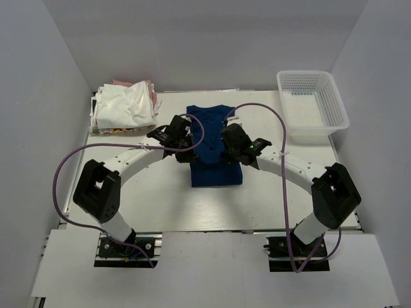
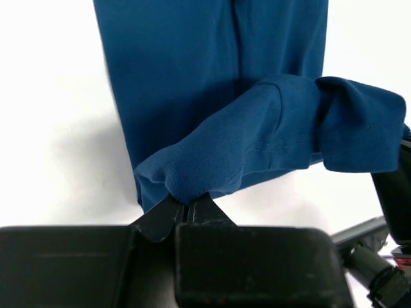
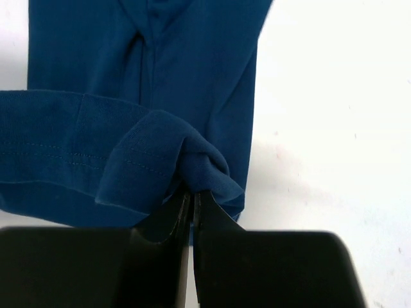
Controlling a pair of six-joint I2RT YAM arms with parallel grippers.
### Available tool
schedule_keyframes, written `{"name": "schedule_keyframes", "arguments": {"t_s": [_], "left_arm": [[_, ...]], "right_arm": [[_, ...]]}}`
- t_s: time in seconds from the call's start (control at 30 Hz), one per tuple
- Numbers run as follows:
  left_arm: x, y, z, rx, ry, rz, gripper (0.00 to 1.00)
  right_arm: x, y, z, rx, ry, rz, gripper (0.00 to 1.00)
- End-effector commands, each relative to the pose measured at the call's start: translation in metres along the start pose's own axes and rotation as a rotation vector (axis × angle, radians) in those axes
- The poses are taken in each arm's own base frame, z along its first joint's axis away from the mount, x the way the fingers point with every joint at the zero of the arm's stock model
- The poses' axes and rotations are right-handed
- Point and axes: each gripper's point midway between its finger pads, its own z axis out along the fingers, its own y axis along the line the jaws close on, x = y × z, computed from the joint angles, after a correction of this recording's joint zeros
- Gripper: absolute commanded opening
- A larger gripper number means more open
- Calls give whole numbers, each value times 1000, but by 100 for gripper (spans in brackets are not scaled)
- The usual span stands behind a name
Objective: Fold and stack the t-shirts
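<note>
Navy shirt [image 1: 215, 138], centre frame: mid-fold, left gripper [image 2: 186, 208] and right gripper [image 3: 192, 196] each pinching its hem. Shirt pile [image 1: 125, 106], upper left, not yet folded.

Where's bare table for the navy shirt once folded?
Widest bare patch: the near table strip between navy shirt and arm bases. Smaller: the far edge between navy shirt and basket. Crowded: far-left corner, with the shirt pile, and mid-table, where left gripper and right gripper pinch the shirt's hem.
</note>
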Motion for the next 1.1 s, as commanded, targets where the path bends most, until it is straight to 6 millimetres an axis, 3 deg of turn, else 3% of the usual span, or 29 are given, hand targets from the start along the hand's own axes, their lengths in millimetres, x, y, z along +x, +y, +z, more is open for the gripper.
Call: {"name": "schedule_keyframes", "arguments": {"t_s": [0.0,0.27,0.4,0.43,0.5,0.53,0.57,0.6,0.63,0.67,0.7,0.73,0.77,0.8,0.83,0.87,0.9,0.93,0.97,1.0,1.03,1.07], "left_arm": [[-20,-5,-1,33,-30,21,0],[-40,-1,22,81,-29,30,0],[-49,-1,35,90,-29,35,0],[-55,-5,36,98,-42,38,0],[-63,0,45,99,-47,36,31],[-66,-2,49,102,-52,37,38],[-81,-4,48,113,-81,33,43],[-95,2,49,95,-111,29,59],[-105,9,57,64,-119,16,65],[-129,6,48,51,-157,16,71],[-144,13,46,32,-180,-3,90],[-153,15,43,29,-190,2,100],[-163,4,35,57,-208,9,100],[-165,8,33,62,-207,11,100],[-169,3,24,73,-226,16,100],[-157,9,26,71,-204,22,100],[-161,2,7,96,-248,32,100],[-155,4,1,96,-247,32,100],[-140,13,3,83,-224,27,100],[-139,11,-16,86,-260,31,100],[-119,23,-13,67,-225,14,100],[-110,26,-17,65,-218,-4,100]], "right_arm": [[-33,9,9,-74,-56,7,0],[-25,5,45,-111,35,37,0],[-31,-2,59,-94,41,52,0],[-39,-3,64,-91,26,66,4],[-36,-6,77,-81,52,73,40],[-44,-6,84,-83,41,69,72],[-55,-8,88,-81,23,79,78],[-63,-13,92,-70,8,89,81],[-69,-12,104,-66,6,86,86],[-90,-22,104,-61,-22,120,88],[-91,-23,107,-64,-12,129,88],[-110,-19,102,-94,-41,136,90],[-109,-18,99,-115,-30,140,90],[-116,-16,88,-139,-57,122,90],[-97,-15,81,-160,-26,108,90],[-107,-13,66,-183,-78,89,90],[-101,-11,61,-200,-76,85,90],[-65,-11,64,-217,-4,77,90],[-77,-8,39,-257,-62,74,90],[-41,-6,40,-289,8,57,90],[-34,3,35,-342,11,51,90],[-40,13,14,-424,-29,32,90]]}}
